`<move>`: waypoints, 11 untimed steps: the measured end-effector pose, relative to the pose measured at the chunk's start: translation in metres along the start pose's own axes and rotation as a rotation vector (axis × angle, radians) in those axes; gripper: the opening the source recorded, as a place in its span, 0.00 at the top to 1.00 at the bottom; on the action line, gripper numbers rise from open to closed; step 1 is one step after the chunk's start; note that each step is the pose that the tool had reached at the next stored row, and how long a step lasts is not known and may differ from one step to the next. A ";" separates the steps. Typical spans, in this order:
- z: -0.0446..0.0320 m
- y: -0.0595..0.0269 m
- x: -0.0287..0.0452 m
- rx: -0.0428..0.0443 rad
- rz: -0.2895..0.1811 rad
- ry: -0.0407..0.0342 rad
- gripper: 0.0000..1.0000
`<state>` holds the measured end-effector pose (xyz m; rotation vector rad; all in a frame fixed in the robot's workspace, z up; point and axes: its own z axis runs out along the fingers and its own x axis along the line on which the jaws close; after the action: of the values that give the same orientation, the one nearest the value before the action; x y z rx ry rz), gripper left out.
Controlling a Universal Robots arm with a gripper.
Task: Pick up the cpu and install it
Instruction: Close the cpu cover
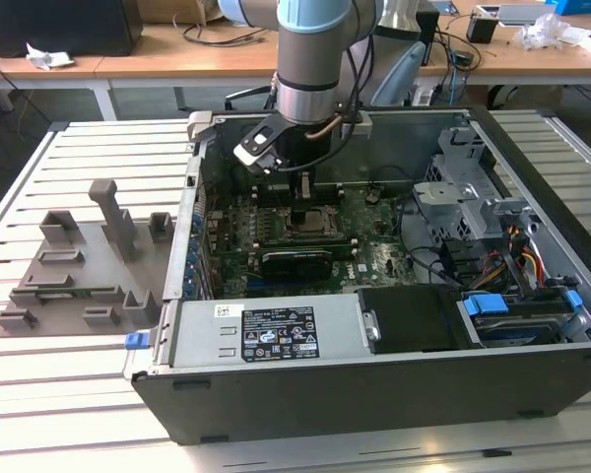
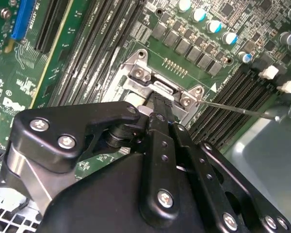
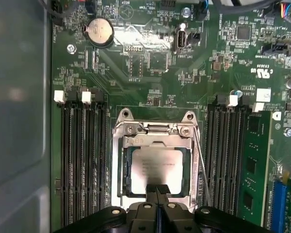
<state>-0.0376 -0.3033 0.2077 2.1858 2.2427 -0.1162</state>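
Note:
The cpu (image 3: 157,164), a pale silver square, lies flat inside the metal socket frame (image 3: 120,145) on the green motherboard. In the exterior view it sits mid-case, below the arm (image 1: 313,223). My gripper (image 3: 156,189) stands right over the cpu's edge, its two black fingers pressed together with nothing visible between them. In the second wrist view the joined tips of the gripper (image 2: 157,99) reach down to the socket frame (image 2: 140,73). The thin wire lever (image 3: 202,170) runs along one side of the socket and sticks out sideways (image 2: 242,110).
Black memory slots (image 3: 82,160) flank the socket, with a green module (image 3: 254,165) in one. A coin battery (image 3: 98,31) and the grey case wall (image 3: 19,97) are close. A drive cage (image 1: 463,177), cables, a black card (image 1: 295,264) and a power supply (image 1: 266,333) crowd the case.

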 end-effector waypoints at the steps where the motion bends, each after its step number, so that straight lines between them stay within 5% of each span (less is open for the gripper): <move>1: 0.0004 -0.0011 0.0000 0.0001 0.000 -0.0001 0.89; 7: 0.0025 -0.0043 0.0002 0.0001 0.000 -0.0003 0.89; 11: 0.0011 0.0045 0.0000 -0.0001 0.000 0.0003 0.89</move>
<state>-0.0331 -0.3032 0.2064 2.1860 2.2428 -0.1157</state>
